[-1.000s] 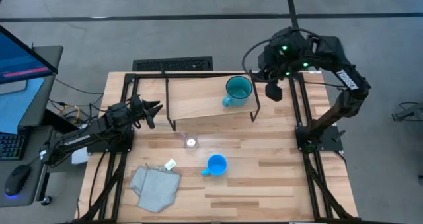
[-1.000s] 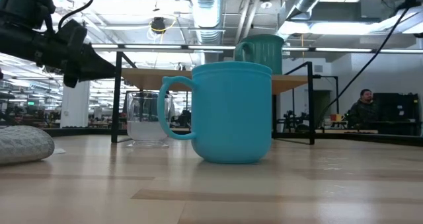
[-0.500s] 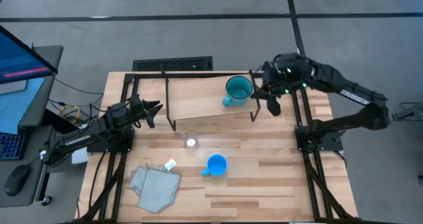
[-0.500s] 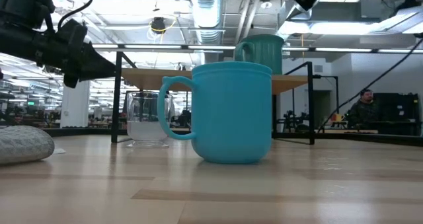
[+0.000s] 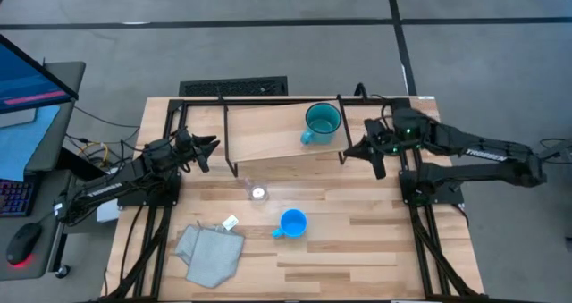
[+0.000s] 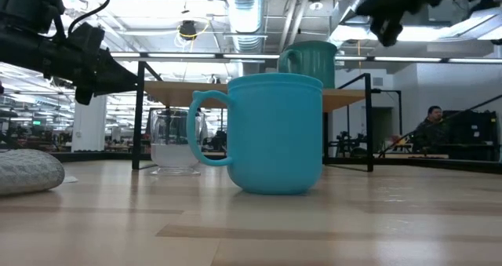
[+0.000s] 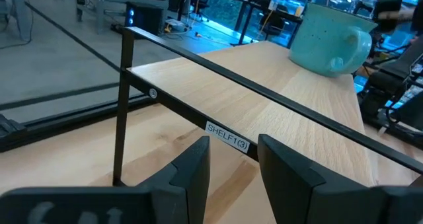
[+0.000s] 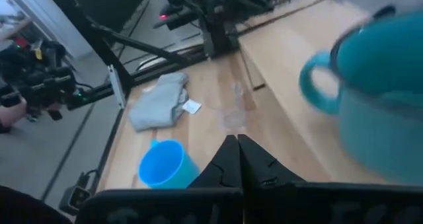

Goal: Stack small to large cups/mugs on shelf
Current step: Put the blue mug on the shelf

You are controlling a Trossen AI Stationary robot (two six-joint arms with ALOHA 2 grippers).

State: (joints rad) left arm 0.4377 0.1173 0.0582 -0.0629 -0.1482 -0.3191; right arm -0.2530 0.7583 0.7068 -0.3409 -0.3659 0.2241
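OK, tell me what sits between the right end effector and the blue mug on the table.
Nothing visible does. The right end effector hangs by the shelf's right end, beside the teal mug. The blue mug stands on open tabletop nearer the front, the glass cup off to one side.

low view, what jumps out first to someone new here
A bright blue mug fills the middle of the low view, standing on the table. Behind it a teal mug sits alone on the shelf, with the right hand shut just off the shelf's end.
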